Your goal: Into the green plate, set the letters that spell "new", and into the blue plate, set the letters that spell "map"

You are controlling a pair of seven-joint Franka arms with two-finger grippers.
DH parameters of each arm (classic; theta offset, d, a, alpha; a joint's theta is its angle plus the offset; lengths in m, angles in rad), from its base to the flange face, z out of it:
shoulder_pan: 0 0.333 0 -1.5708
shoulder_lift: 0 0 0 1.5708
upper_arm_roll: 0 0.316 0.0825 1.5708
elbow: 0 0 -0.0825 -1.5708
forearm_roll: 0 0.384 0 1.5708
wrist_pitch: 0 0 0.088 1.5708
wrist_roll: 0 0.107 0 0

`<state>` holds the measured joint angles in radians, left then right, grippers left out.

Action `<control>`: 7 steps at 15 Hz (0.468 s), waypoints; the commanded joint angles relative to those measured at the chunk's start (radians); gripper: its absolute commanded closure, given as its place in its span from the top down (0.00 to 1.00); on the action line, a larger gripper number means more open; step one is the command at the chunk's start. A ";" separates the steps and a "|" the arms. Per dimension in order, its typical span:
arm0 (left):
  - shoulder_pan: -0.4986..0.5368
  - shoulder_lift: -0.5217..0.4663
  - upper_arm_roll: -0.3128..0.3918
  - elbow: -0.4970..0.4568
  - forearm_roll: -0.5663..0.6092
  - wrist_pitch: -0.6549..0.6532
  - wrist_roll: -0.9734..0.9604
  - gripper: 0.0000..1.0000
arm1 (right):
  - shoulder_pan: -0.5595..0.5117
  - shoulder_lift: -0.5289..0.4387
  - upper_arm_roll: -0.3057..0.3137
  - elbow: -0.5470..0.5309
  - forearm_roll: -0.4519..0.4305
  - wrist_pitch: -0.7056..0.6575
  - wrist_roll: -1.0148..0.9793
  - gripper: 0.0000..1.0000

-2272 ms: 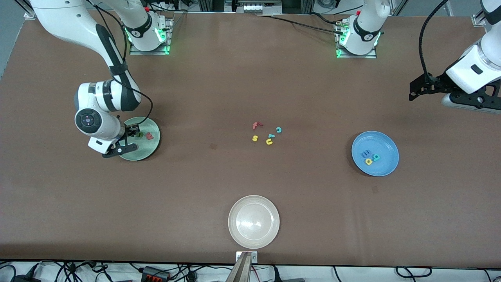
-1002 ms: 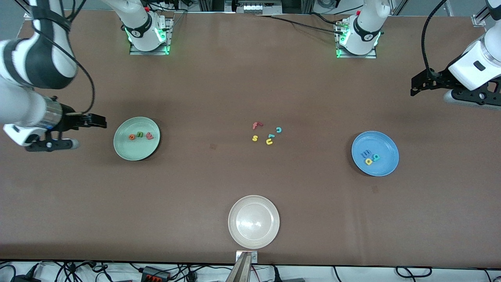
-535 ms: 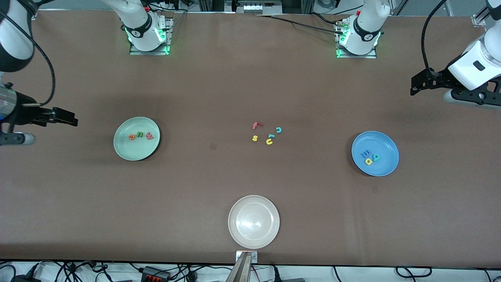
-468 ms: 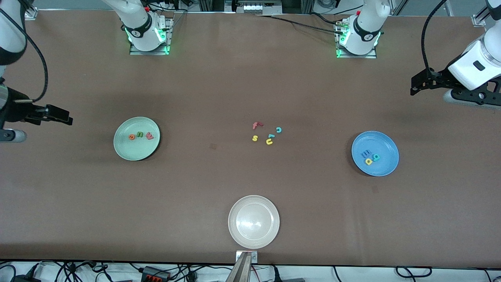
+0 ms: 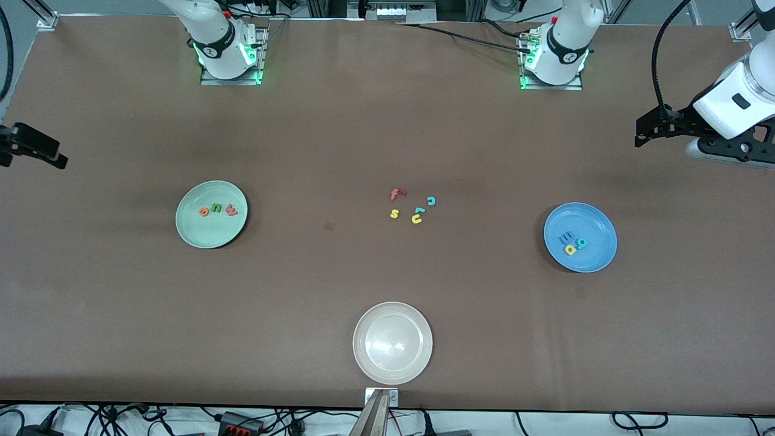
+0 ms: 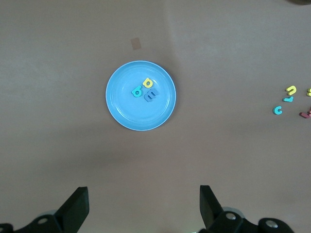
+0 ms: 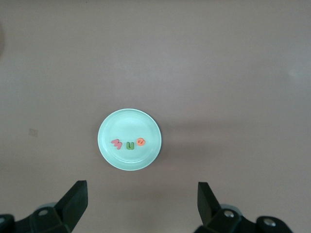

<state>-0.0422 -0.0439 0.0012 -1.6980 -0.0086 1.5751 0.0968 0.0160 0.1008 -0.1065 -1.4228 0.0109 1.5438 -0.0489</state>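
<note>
table (image 5: 339,145) covered in brown, seen from a high front camera, with two robot arm bases along its upper edge. green plate (image 5: 211,214) sits toward the right arm's end of the table and holds three tiny foam letters in a row: an orange e (image 5: 204,212), a dark green n (image 5: 217,209) and a pinkish-red w (image 5: 231,211), each just beside the next. blue plate (image 5: 580,237) sits toward the left arm's end and holds a blue m (image 5: 567,237), a yellow a (image 5: 570,249) and a teal p (image 5: 582,243), clustered close together, some touching.

near the middle of the table, between the two plates, lie five loose letters: a red f (image 5: 396,194), a yellow s (image 5: 394,214), a teal c (image 5: 431,201), a yellow u (image 5: 416,220) and one more small teal letter (image 5: 419,211) (too small to read). a whitish-beige plate (image 5: 393,343) sits nearer to the front camera than the loose letters, with nothing in it.

right gripper (image 7: 141,201) is raised at the table's edge at the right arm's end, its fingers spread wide and holding nothing; its wrist view looks down on the green plate. left gripper (image 6: 143,204) is raised over the left arm's end of the table, fingers likewise spread apart and empty, with the blue plate below in its wrist view.
</note>
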 commanded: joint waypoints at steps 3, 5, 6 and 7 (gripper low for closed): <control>0.007 -0.007 -0.003 0.017 -0.004 -0.017 0.020 1.00 | -0.037 -0.097 0.045 -0.128 -0.025 0.036 0.034 1.00; 0.007 -0.007 -0.004 0.017 -0.004 -0.017 0.020 1.00 | -0.039 -0.171 0.044 -0.238 -0.026 0.103 0.009 1.00; 0.005 -0.007 -0.004 0.020 -0.004 -0.017 0.020 1.00 | -0.039 -0.196 0.044 -0.270 -0.026 0.111 0.008 1.00; 0.005 -0.007 -0.004 0.024 -0.004 -0.017 0.020 1.00 | -0.037 -0.199 0.042 -0.275 -0.026 0.105 0.009 1.00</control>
<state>-0.0422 -0.0439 0.0011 -1.6943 -0.0086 1.5751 0.0969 -0.0001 -0.0099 -0.0877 -1.5900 -0.0031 1.6149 -0.0310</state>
